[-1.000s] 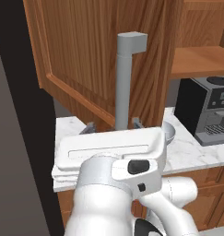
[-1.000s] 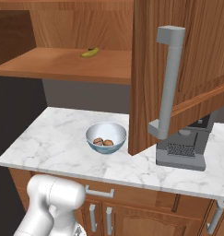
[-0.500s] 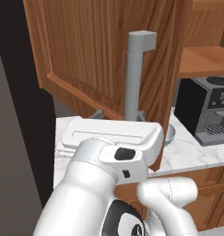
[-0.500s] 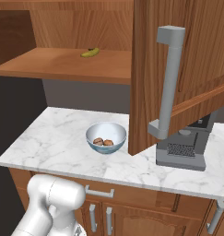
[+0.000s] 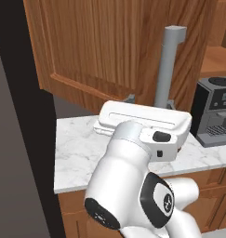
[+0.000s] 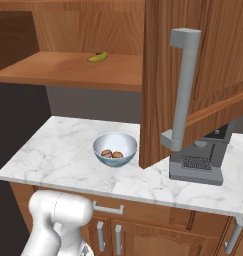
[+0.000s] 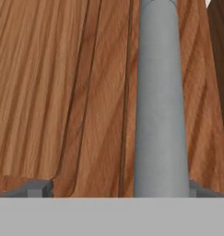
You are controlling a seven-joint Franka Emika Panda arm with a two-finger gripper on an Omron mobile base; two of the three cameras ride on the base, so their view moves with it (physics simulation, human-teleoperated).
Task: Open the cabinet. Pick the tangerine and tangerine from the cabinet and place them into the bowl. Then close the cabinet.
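**Handle straight ahead of the wide jaws; door part-open, fruit in bowl**

Cabinet (image 6: pixel 203 65) door stands swung out over the bench (image 6: pixel 58 160). Its grey bar handle (image 7: pixel 160 97) fills the hand view just ahead of the jaws, long axis running up the frame across the hand's line of sight. Jaws spread fully, holding nothing; fingertips hidden, so contact with the bar cannot be confirmed. Bowl (image 6: pixel 115 149) sits on the bench left of the door's lower edge, with 2 small dull-brown rounds (image 6: pixel 112 154) inside, probably the tangerines. Judgement: door closing is what remains; push must go along the door's swing.

Versus 1 second ago: in the left base view the arm's forward link (image 5: pixel 142 125) has swung right, toward the handle. Door, bowl unchanged in the right base view.
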